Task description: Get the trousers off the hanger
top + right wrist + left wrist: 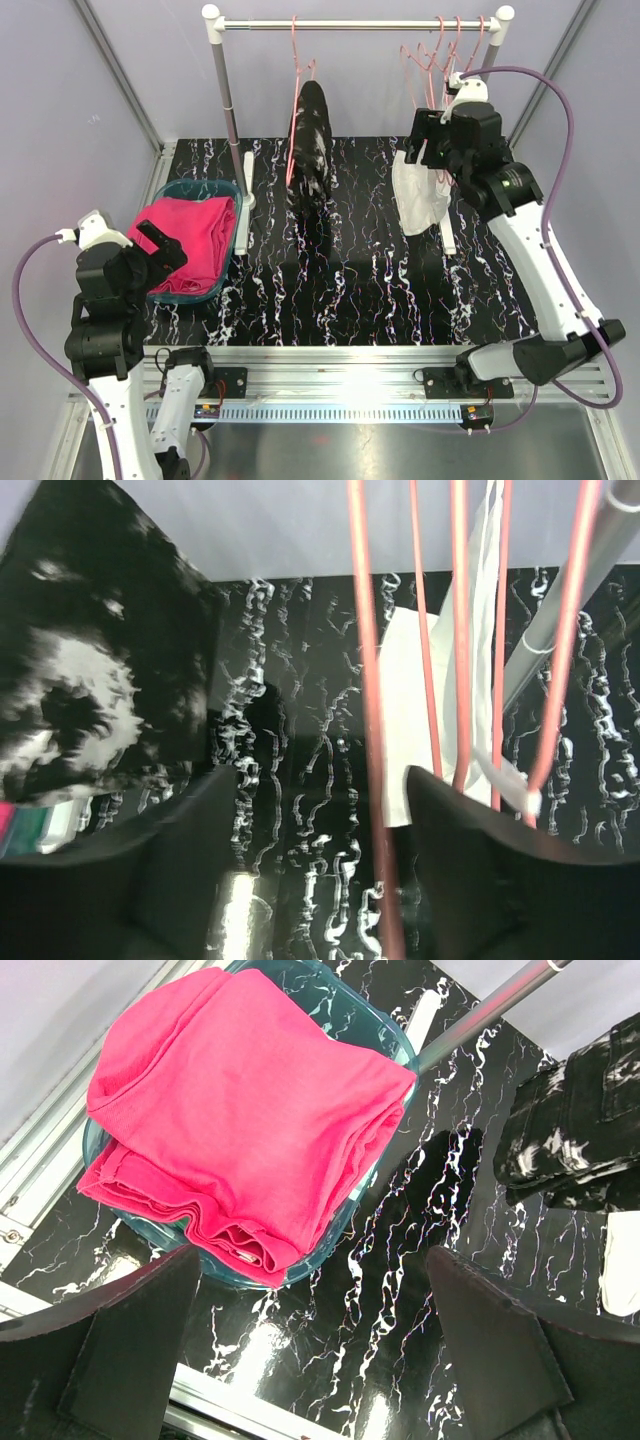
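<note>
Over the table (380,290), top cam: rack rail (350,22) runs across the back w/ black speckled trousers (312,140) hung on a pink hanger (295,70) near the middle. Pale trousers (418,205), near-white here, hang at the right end under a bunch of bare hangers (440,50). Right gripper (432,148) sits up among those wires, just above the pale cloth. Pink trousers (195,235) lie folded in a teal bin (200,185) at left. Left gripper (165,250) hovers at the bin's near edge.

Left wrist cam: fingers (130,1360) wide apart, nothing btwn them, touching nothing. Pink pair fills the bin below, black pair at upper right, rack post (490,1010) crosses the top.

Right wrist cam: fingers (500,880) spread wide; one hanger wire passes btwn them, not pinched. More wires + the rack post crowd the right side, w/ pale trousers behind them and the black pair at left.
</note>
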You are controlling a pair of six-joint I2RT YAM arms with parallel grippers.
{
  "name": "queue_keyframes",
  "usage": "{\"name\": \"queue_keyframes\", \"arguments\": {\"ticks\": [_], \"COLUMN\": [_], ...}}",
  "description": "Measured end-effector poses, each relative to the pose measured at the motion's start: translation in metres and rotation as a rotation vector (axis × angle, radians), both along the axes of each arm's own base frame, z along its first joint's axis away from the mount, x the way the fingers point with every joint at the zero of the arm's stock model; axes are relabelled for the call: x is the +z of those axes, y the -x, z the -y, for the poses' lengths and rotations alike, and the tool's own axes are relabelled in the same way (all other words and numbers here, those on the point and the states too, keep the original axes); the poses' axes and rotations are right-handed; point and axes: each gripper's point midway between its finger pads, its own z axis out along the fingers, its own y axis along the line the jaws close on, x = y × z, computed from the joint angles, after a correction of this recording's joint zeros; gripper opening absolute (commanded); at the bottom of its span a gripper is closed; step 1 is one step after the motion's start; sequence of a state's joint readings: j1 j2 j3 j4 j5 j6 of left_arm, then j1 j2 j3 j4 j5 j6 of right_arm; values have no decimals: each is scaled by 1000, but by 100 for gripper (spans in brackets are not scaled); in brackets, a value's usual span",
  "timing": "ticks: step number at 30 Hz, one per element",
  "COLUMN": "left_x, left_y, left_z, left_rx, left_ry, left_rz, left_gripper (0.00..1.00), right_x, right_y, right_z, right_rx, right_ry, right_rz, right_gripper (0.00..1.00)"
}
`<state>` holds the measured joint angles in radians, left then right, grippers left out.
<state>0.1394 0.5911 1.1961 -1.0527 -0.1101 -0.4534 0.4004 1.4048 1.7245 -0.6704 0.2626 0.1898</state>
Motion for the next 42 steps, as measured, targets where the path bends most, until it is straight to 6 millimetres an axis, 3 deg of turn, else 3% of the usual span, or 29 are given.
{"name": "queue_keyframes", "arguments": {"ticks": [4,9,14,17,21,25,28,31,37,42], "left_x": [0,1,1,1,1,-9,-25,-39,-52,-57], "left_y": [-1,-3,-4,-4,-5,-10,-12,-13,-15,-16], "left_z": [2,4,8,13,20,23,25,27,28,29], "left_rx": [-9,-24,-44,-70,-103,-122,-133,-141,-153,-163], "left_ry": [2,9,19,33,48,62,75,85,88,93], "left_rz": [0,4,5,7,11,-5,-43,-79,-108,-113], "left_gripper": [99,99,99,99,99,99,99,99,99,99], "right_x": [25,78,131,152,140,90,60,51,59,34], "right_y": [22,65,111,116,83,29,9,2,-19,-40], "right_z": [5,2,-34,-66,-116,-165,-193,-219,-245,-249], "right_rx": [21,121,377,529,586,478,400,364,268,191], "right_ry": [-29,-127,-325,-437,-485,-450,-396,-358,-325,-272], "right_rz": [48,172,306,314,228,74,9,-8,55,49], "right_gripper": [99,100,99,99,99,99,99,98,93,86]}}
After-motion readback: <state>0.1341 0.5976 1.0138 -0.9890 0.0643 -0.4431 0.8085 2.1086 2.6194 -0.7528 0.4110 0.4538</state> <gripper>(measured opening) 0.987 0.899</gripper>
